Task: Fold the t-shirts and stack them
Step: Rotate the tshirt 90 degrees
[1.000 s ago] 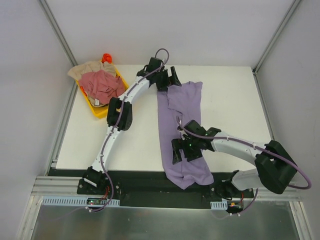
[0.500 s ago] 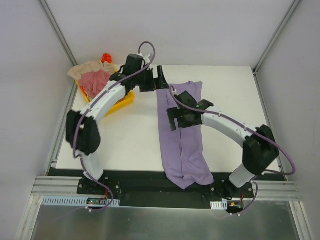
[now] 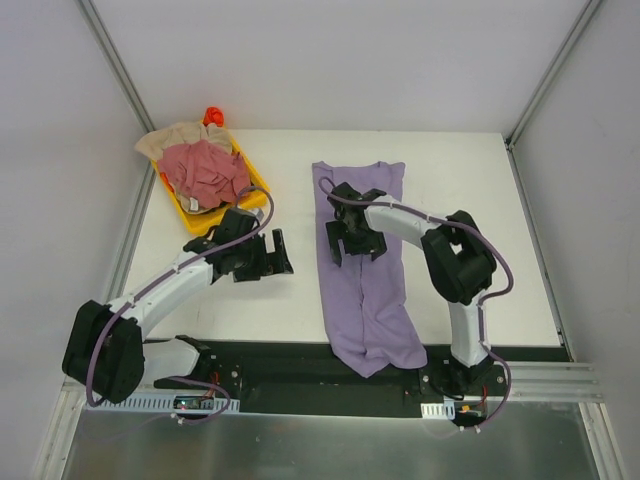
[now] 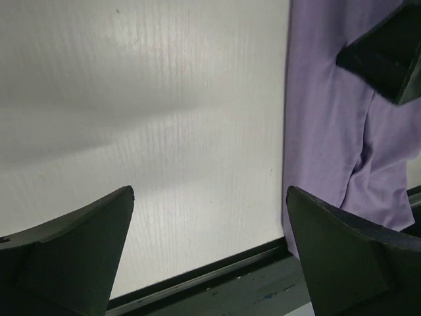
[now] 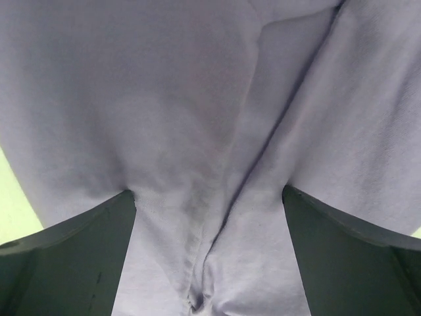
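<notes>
Top external view: a white tabletop point(image 3: 460, 230) with my two arms reaching in from its near edge.

A lavender-purple t-shirt point(image 3: 375, 300) lies right of centre, folded lengthwise into a long narrow strip. It runs from the far part of the tabletop towards me, and its near end hangs over the near edge.

My right gripper point(image 3: 352, 245) is over the far half of this strip, fingers spread apart – released, not pinching the cloth. In the right wrist view, the right gripper point(image 5: 209, 192) shows both dark fingers wide apart. The purple cloth point(image 5: 197, 118) fills the space between them, with a soft lengthwise crease running down the middle. I cannot tell whether the fingertips touch the fabric.

My left gripper point(image 3: 280, 255) is over bare tabletop, left of the purple shirt and apart from it – also released. The left wrist view shows the left gripper point(image 4: 210, 191) with fingers wide over the white surface. The purple shirt's edge point(image 4: 329, 131) is at the right of that view.

At the far left sits a yellow tray point(image 3: 252, 190). A crumpled pink-red t-shirt point(image 3: 205, 170) is heaped in it. A beige t-shirt point(image 3: 175, 137) lies at the tray's far end, spilling over the rim. A small orange-red object point(image 3: 212, 115) sits just beyond the tray.
</notes>
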